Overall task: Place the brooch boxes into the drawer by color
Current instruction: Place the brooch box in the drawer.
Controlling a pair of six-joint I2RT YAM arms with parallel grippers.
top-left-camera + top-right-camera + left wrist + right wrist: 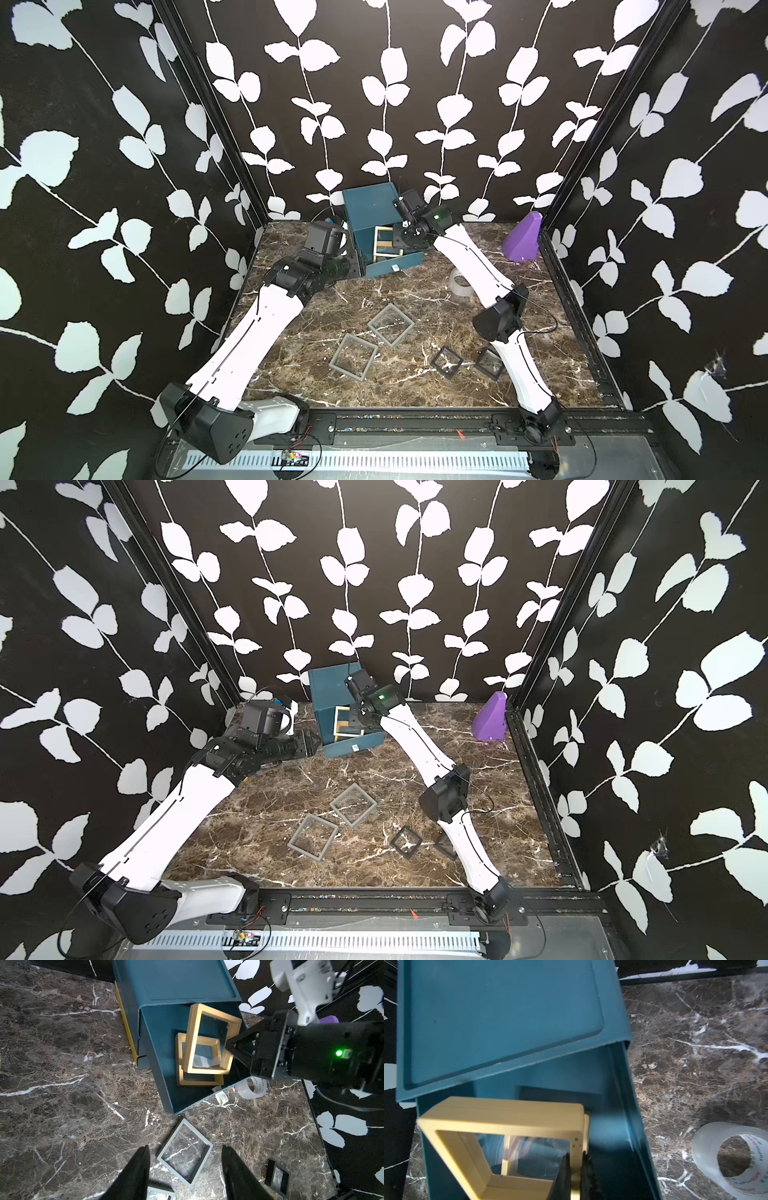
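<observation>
Locate the drawer [158,1064], pulled open from the teal chest [368,208] at the back of the worktop [415,395].

Find the lower yellow brooch box [199,1082] lying flat inside the drawer.

Note the right claw [575,1153] clamped on one edge of the upper yellow brooch box [190,1039]. Observe that box held tilted within the drawer opening, overlapping the lower one; contact between them cannot be told.

Note the left claw [185,1147] standing apart and empty, just beside the chest.

Count the yellow pair as nearly stowed: one in, one not yet released.

Treat four as outstanding: grey brooch boxes [390,325], [353,362] and black brooch boxes [446,362], [490,363], all flat on the worktop, well apart from the chest.

Judge progress at roughly one third.

Disregard the tape roll [461,282].
</observation>
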